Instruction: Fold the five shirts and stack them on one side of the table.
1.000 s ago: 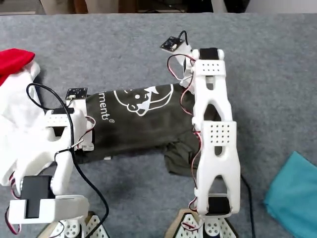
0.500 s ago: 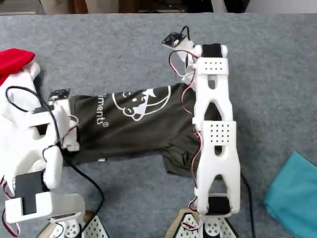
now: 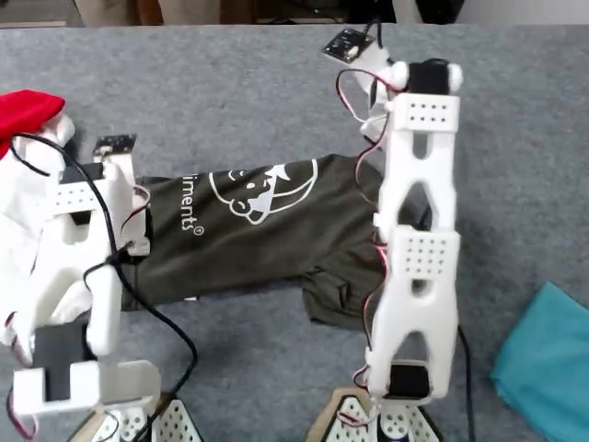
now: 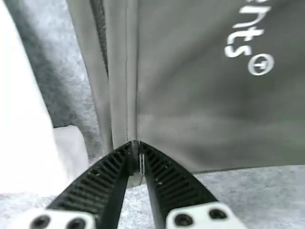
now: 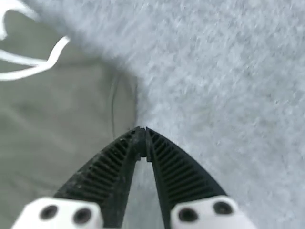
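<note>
1. High view: a dark shirt with a white print lies spread across the middle of the grey table. The left arm stands at its left edge and the right arm at its far right corner. A white cloth heap and a red shirt lie far left, and a teal shirt lies near right.
2. Left wrist view: the left gripper is closed, its tips pinching the dark shirt's hem.
3. Right wrist view: the right gripper is closed at the shirt's corner, with no cloth between its tips.
4. Judgement: the shirt is being pulled flat for folding. Next, the right gripper should pinch the shirt's corner, then both arms should carry their pinched edges across together, keeping the cloth taut.
</note>
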